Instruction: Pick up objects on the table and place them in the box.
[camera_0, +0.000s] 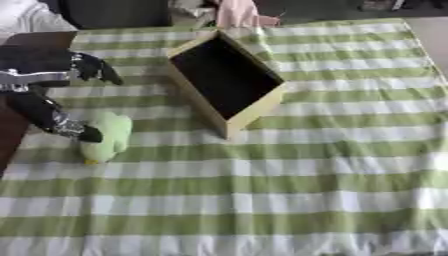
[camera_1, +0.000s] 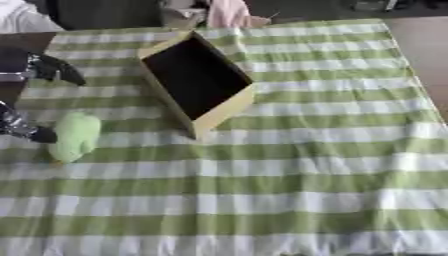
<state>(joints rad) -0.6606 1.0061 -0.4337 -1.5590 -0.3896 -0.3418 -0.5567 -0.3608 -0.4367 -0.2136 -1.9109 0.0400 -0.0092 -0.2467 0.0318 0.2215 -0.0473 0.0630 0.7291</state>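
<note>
One green soft toy (camera_0: 107, 136), one dark-lined box (camera_0: 226, 80), one left hand (camera_0: 66, 95), fingers (camera_0: 77, 129) spread, lower fingertip above toy

Setting: indoor room, probably domestic; exact type cannot be determined. Indicators: table (camera_0: 350, 165) covered with a green-and-white striped cloth (camera_0: 262, 200); pink fabric (camera_0: 236, 12) beyond its far edge.

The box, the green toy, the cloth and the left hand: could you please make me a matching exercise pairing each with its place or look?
Column one:
1. box
2. green toy
3. cloth
4. left hand

Column two:
A. green and white stripes
B. at the toy's left side
C. light walls, dark inside
D. left of the box, lying on the cloth

Pairs: 1-C, 2-D, 3-A, 4-B
</note>
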